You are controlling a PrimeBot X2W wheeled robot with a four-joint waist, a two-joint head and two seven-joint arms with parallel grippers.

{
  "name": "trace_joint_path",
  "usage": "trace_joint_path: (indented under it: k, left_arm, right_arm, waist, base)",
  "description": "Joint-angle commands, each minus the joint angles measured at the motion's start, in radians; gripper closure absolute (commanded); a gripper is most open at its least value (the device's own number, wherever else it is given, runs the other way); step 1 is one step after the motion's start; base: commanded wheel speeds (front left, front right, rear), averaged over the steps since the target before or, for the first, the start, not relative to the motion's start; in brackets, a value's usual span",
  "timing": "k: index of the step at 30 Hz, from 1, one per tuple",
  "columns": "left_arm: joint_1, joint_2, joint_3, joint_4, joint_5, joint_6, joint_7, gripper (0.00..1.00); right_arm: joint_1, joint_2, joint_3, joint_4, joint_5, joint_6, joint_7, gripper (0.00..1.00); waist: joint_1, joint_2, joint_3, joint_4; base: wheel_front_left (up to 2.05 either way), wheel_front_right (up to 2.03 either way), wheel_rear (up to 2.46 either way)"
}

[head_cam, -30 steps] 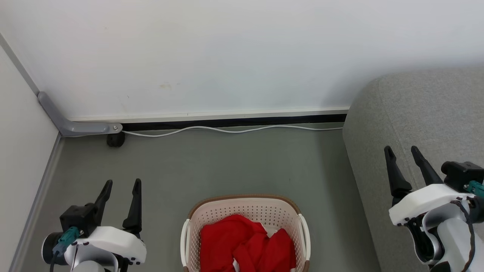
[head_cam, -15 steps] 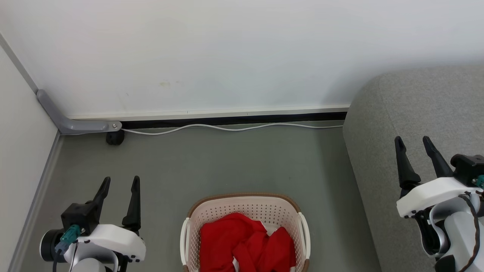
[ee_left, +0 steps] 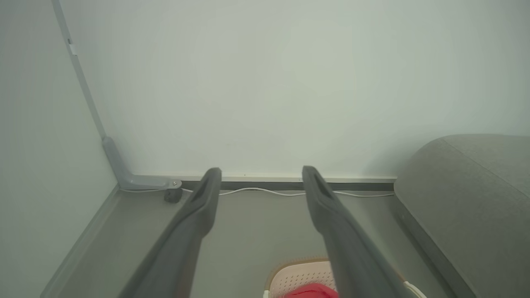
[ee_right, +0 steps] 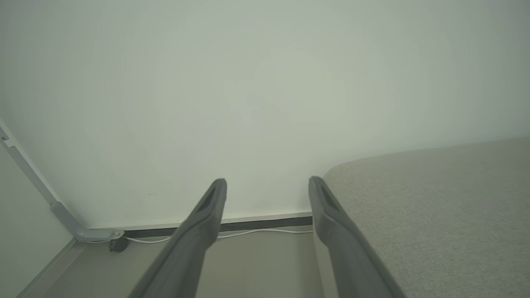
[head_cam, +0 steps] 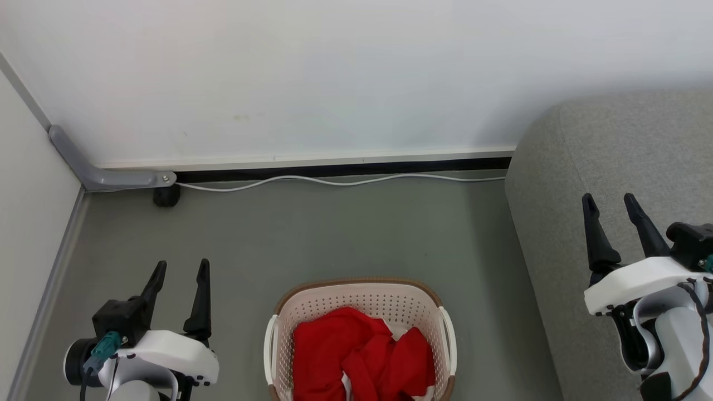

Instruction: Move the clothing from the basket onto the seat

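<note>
1. Over the last second the head camera has tipped, so the wall foot sits higher in the picture. Beyond that shift, the right gripper (head_cam: 608, 197) has risen and gone further over the sofa (head_cam: 629, 145). The left gripper (head_cam: 182, 263) has barely changed place.
2. Nearest, at the floor's (head_cam: 334, 234) near edge, stands the cream laundry basket (head_cam: 356, 282) with its brown rim. The red clothing (head_cam: 356, 356) lies crumpled inside it, none of it on the sofa.
3. The left gripper hovers over the floor left of the basket, fingers spread and holding nothing.
4. The left wrist view shows the same gap between that gripper's (ee_left: 261, 171) fingers. Beyond them it catches only the far part of the basket (ee_left: 298, 275) and a sliver of clothing (ee_left: 310, 291), where the head view shows most of the pile.
5. The right gripper hangs above the sofa's rounded left end, jaws apart and empty.
6. The right wrist view has its gripper (ee_right: 267, 182) spread beside the grey upholstery (ee_right: 434, 207).
7. Farther back, a white cable (head_cam: 334, 181) runs along the floor's far edge.
8. At the far left corner are a grey bracket (head_cam: 106, 178) and a small black foot (head_cam: 166, 196), below the white wall (head_cam: 334, 72).
</note>
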Motion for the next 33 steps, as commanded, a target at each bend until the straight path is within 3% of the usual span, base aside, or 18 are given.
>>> trace_joint_path:
  k: [1, 15, 33]
  left_arm:
    - [-0.045, 0.013, 0.023, -0.026, -0.009, -0.004, -0.01, 0.0]
    - [-0.131, 0.004, -0.025, -0.011, -0.054, 0.001, -0.01, 0.0]
    - [-0.319, 0.003, -0.305, 0.058, -0.227, 0.062, -0.01, 0.0]
  right_arm:
    - [-0.031, -0.008, 0.011, -0.041, -0.017, 0.004, -0.014, 0.0]
    - [-0.1, -0.012, -0.014, -0.188, -0.044, 0.004, -0.014, 0.0]
    - [-0.256, -0.016, -0.006, -0.327, -0.043, 0.004, -0.014, 0.0]
  waist:
    - [0.0, 0.0, 0.021, 0.0]
    - [0.0, 0.0, 0.237, 0.009]
    - [0.0, 0.0, 0.584, -0.018]
  base:
    - [0.0, 0.0, 0.0]
    - [0.0, 0.0, 0.0]
    - [0.0, 0.0, 0.0]
